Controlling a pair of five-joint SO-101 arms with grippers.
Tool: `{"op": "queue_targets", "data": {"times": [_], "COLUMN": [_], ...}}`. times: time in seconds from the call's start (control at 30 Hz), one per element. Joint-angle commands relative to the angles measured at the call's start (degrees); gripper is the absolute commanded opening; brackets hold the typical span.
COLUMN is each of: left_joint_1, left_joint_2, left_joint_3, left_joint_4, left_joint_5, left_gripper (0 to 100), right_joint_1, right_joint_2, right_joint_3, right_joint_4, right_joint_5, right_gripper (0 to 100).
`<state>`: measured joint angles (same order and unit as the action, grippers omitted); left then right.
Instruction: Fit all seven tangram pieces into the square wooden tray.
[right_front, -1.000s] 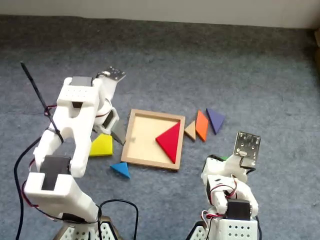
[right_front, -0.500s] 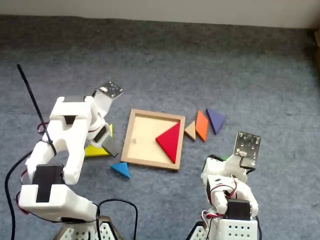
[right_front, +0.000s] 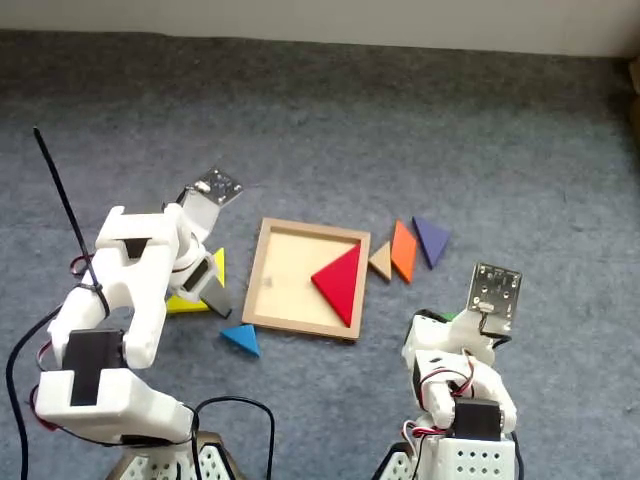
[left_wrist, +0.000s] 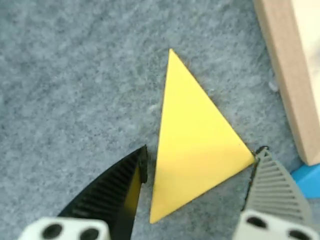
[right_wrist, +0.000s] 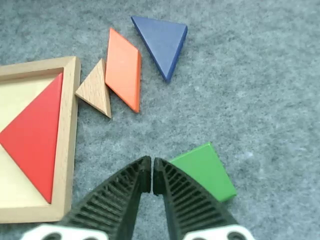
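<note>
The square wooden tray (right_front: 262, 262) lies mid-table with a red triangle (right_front: 340, 283) in its right half. My left gripper (left_wrist: 201, 154) is open and low over the yellow triangle (left_wrist: 192, 145), one finger at each side of its wide end. In the high view the left gripper (right_front: 202, 285) sits just left of the tray, over the yellow triangle (right_front: 183, 300). My right gripper (right_wrist: 151, 162) is shut and holds nothing, beside the green square (right_wrist: 205, 170).
A tan triangle (right_front: 380, 261), an orange parallelogram (right_front: 403, 250) and a dark blue triangle (right_front: 431, 238) lie in a row right of the tray. A light blue triangle (right_front: 241, 338) lies below the tray's near-left corner. The tray rim (left_wrist: 285, 75) is close to the yellow triangle.
The left arm has drawn back from the tray's left edge toward its base and come down over the yellow triangle. The right arm has not moved.
</note>
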<state>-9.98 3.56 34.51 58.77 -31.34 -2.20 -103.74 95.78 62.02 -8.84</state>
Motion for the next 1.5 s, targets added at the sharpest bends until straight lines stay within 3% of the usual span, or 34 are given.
{"op": "queue_targets", "data": {"times": [0.0,0.27,0.7,0.9,0.97,1.17,1.47], "left_joint_1": [1.27,5.23,4.97,4.97,4.97,4.88,4.79], "left_joint_2": [-2.24,-2.86,-11.74,-14.29,-13.76,-4.44,13.41], "left_joint_3": [0.04,1.8,-2.07,-3.65,-5.58,-14.9,-27.38], "left_joint_4": [-0.7,-0.35,6.59,3.6,2.37,2.02,2.11], "left_joint_5": [-0.35,-0.35,0.62,19.08,23.82,32.26,37.89], "left_gripper": [26,16,16,34,35,35,35], "right_joint_1": [0.57,0.57,0.57,0.57,0.57,0.57,0.57], "right_joint_2": [0.31,0.31,0.31,0.31,0.31,0.31,0.31], "right_joint_3": [6.64,6.64,6.64,6.64,6.64,6.64,6.64], "right_joint_4": [0.4,0.4,0.4,0.4,0.4,0.4,0.4], "right_joint_5": [0.79,0.79,0.79,0.79,0.79,0.79,0.79], "right_gripper": [2.2,2.2,2.2,2.2,2.2,2.2,2.2]}}
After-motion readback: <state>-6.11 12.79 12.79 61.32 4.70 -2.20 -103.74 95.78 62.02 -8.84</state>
